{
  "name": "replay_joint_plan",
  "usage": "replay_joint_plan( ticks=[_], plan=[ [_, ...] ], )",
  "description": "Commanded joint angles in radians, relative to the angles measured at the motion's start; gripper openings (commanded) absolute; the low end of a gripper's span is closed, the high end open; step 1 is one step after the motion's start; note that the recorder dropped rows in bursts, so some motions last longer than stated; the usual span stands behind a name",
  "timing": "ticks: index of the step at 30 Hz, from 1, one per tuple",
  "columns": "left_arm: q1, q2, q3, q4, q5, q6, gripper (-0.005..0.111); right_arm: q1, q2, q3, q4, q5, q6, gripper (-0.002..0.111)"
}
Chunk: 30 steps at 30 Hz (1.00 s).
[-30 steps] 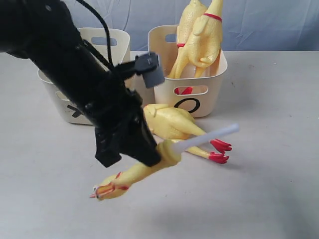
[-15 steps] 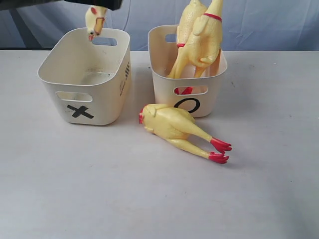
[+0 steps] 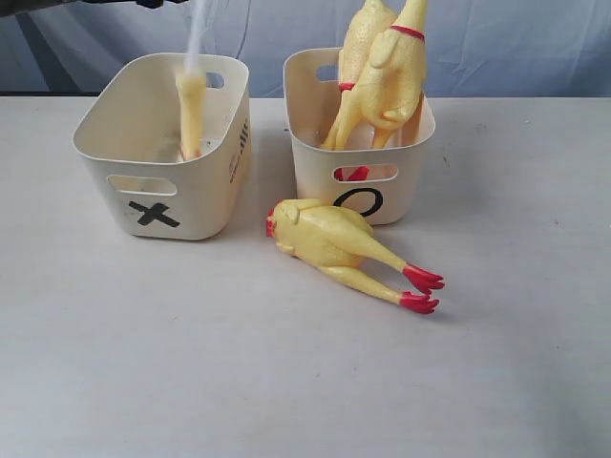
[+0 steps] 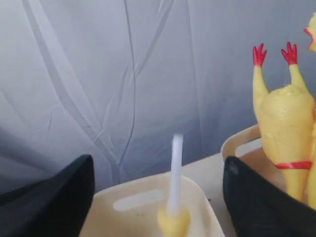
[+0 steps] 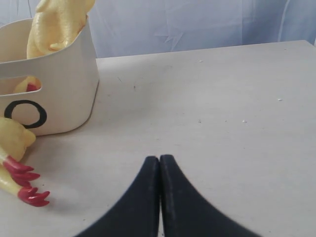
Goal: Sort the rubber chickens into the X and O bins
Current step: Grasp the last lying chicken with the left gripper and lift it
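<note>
My left gripper (image 4: 158, 160) stands open above the X bin (image 3: 205, 205). The small rubber chicken with the white tube (image 3: 191, 110) is loose between the jaws, touching neither, and shows blurred inside the X bin (image 4: 143, 197), tube (image 4: 175, 168) upward. Two large rubber chickens with red neck bands (image 3: 387, 72) stand in the O bin (image 3: 406, 191), the rear one feet-up, the front one head-up. Another yellow chicken (image 3: 329, 239) lies on the table in front of the O bin, its red feet (image 5: 27, 185) toward the right gripper. My right gripper (image 5: 159, 159) is shut and empty, low over the table.
The two bins stand side by side at the back of the pale table (image 3: 305, 382). A blue-grey cloth backdrop (image 3: 516, 48) hangs behind them. A large chicken (image 4: 284, 113) rises beside my left gripper's finger.
My left arm lifted the tubed chicken off the table and over the X bin, then opened; the chicken has dropped from above the rim down into the bin.
</note>
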Motion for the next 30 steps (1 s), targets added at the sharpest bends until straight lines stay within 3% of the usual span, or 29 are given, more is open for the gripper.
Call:
replay_joint_plan(
  ticks=[1,5,8,14,17,20,24,30],
  plan=[
    [-0.001,0.005,-0.002,-0.038,0.270,-0.001,0.071,0.003,-0.003,0.002,-0.001,-0.012,0.000,0.000],
    [-0.053,0.025,-0.002,-0.034,0.671,0.310,0.059,0.003,-0.003,0.002,-0.001,-0.012,0.000,0.000],
    [-0.136,0.034,0.007,-0.048,0.812,0.512,0.056,0.003,-0.003,0.002,-0.001,-0.009,0.000,0.000],
    [-0.316,0.045,0.045,-0.022,0.677,0.715,0.064,0.003,-0.003,0.002,-0.001,-0.009,0.000,0.000],
    [-0.377,0.080,0.069,0.125,0.599,0.779,0.072,0.003,-0.003,0.002,-0.001,-0.009,0.000,0.000],
    [-0.401,0.133,0.078,0.246,0.589,0.712,0.079,0.003,-0.003,0.002,-0.001,-0.009,0.000,0.000],
    [-0.401,0.221,0.080,0.296,0.567,0.637,0.082,0.003,-0.003,0.002,-0.001,-0.012,0.000,0.000],
    [-0.401,0.303,0.080,0.412,0.297,0.534,0.095,0.003,-0.003,0.002,-0.001,-0.012,0.000,0.000]
  ],
)
